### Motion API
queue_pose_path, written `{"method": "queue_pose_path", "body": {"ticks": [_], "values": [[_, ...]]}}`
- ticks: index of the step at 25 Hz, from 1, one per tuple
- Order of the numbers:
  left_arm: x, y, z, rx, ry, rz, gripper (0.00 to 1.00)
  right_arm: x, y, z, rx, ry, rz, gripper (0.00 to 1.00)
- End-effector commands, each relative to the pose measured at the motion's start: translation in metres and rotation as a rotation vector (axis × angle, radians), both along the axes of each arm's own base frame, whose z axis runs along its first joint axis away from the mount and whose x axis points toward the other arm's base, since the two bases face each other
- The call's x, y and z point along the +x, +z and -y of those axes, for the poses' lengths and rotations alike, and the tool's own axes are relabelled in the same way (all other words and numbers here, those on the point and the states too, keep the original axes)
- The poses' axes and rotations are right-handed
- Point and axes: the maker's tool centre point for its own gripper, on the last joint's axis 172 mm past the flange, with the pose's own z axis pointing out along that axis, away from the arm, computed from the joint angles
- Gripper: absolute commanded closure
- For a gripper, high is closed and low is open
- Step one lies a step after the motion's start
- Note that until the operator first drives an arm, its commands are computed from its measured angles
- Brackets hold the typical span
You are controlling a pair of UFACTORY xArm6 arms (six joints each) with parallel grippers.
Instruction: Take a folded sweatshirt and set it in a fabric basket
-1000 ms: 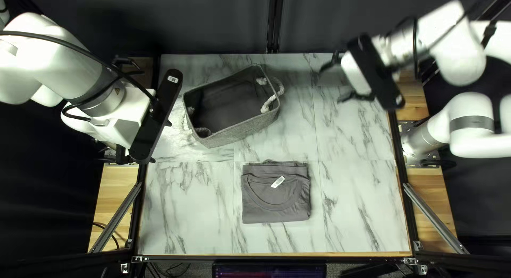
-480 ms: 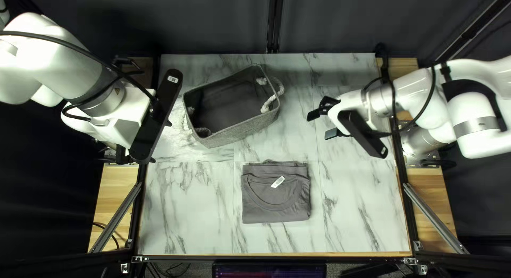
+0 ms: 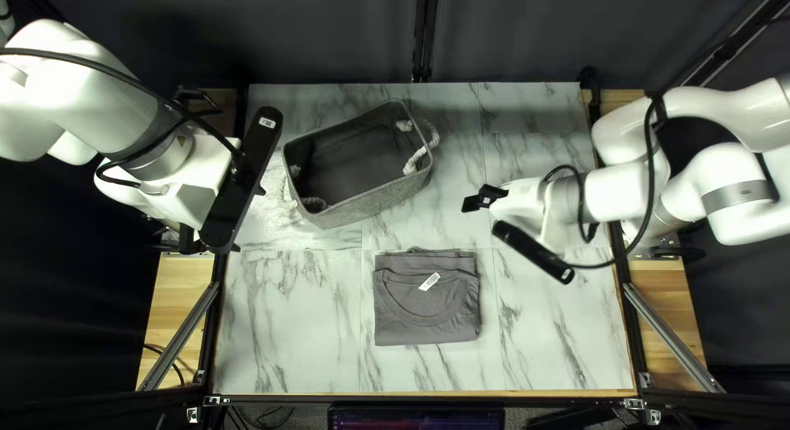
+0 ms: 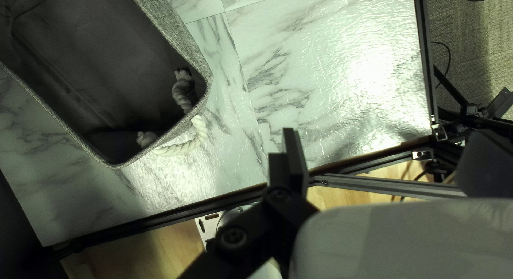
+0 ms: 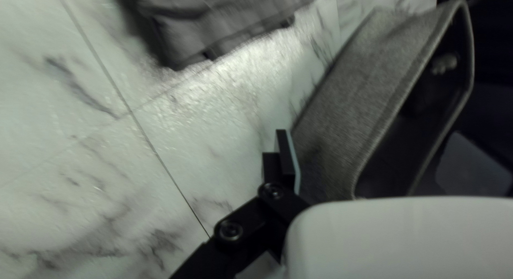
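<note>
A marble-patterned table [image 3: 288, 315] fills the scene, with a white robot arm at each side: the left arm [image 3: 74, 92] based at its left edge, the right arm [image 3: 625, 191] at its right edge and reaching inward. The largest thing on the table is a grey fabric basket [image 3: 383, 201], standing upright with its open top up and its dark inside showing. It sits left of the middle, toward the far edge, turned at a slant to the table's sides. Next comes the folded grey sweatshirt [image 3: 426, 311], lying flat on the table near the middle of the near edge, neckline facing up, apart from the basket and nearer the near edge. The right hand [image 3: 487, 206] is above the table, between the basket and the right edge, held wide with nothing gripped. The left hand [image 3: 188, 201] is raised over the left edge, to the left of the basket, also wide and holding nothing. Pale rope handles loop from the basket's ends, one [image 3: 418, 154] toward the right edge, another [image 4: 184, 145] toward the left edge. Smallest is a white label [image 3: 429, 282] inside the sweatshirt's neckline.
</note>
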Motion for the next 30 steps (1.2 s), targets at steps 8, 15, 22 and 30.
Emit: {"method": "queue_pose_path", "body": {"ticks": [8, 15, 22, 30], "values": [[0.0, 0.0, 0.0, 0.0, 0.0, 0.0, 0.0, 0.024, 0.022, -0.012, 0.039, -0.032, -0.023, 0.0], [0.0, 0.0, 0.0, 0.0, 0.0, 0.0, 0.0, 0.028, 0.032, -0.04, 0.132, -0.039, -0.177, 0.0], [0.0, 0.0, 0.0, 0.0, 0.0, 0.0, 0.0, 0.027, 0.032, -0.041, 0.13, -0.043, -0.196, 0.0], [0.0, 0.0, 0.0, 0.0, 0.0, 0.0, 0.0, 0.033, 0.03, -0.039, 0.113, -0.056, -0.171, 0.0]]}}
